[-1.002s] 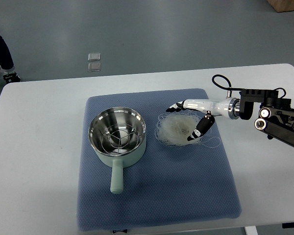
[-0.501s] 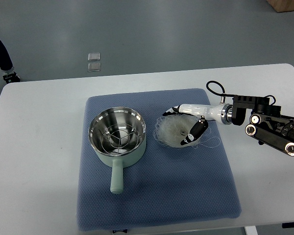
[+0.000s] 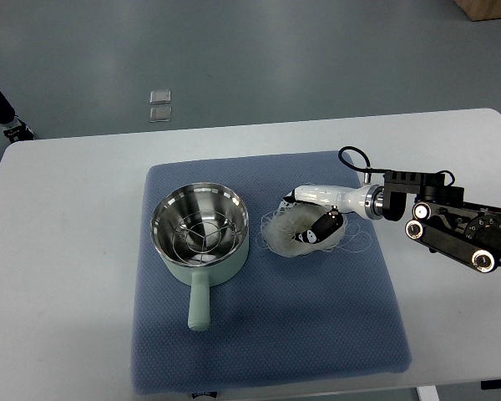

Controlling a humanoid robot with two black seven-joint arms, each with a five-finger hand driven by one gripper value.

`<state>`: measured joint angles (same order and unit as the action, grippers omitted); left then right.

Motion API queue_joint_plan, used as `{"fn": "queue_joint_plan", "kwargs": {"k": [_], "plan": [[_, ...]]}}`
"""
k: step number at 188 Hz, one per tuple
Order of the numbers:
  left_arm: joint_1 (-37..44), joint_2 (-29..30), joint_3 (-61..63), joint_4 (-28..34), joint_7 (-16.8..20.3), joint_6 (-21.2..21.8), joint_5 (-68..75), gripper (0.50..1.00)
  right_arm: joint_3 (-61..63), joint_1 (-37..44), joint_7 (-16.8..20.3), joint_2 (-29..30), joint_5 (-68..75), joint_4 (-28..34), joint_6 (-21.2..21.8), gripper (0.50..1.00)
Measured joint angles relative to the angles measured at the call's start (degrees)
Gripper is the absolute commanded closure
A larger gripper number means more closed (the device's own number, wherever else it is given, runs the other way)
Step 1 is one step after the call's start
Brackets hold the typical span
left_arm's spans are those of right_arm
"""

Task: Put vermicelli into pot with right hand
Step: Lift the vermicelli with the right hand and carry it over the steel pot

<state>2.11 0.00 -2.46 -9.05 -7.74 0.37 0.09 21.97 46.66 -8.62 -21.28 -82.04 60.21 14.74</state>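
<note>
Floor: smooth grey-blue surface, two small clear square tiles.
Furniture: white rounded rectangular table.

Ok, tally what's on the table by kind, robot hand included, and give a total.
Pot: 1
Vermicelli nest: 1
Blue mat: 1
Right robot hand, over the vermicelli nest: 1
Total: 4
</note>
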Motion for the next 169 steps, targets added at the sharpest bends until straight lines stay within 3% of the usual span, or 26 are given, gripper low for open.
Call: {"fn": "queue_joint_plan", "kwargs": {"k": [87,169], "plan": [[-0.01,0.0,0.0,0.0,0.0,0.0,0.0,0.5,8.33,6.48,-3.33,-1.12,0.76,0.95,2.86,1.0],[-0.01,0.0,0.0,0.0,0.0,-0.03,0.0,0.5,10.42,14.21,-3.17,5.72,4.21,4.81,4.36,1.0]]}}
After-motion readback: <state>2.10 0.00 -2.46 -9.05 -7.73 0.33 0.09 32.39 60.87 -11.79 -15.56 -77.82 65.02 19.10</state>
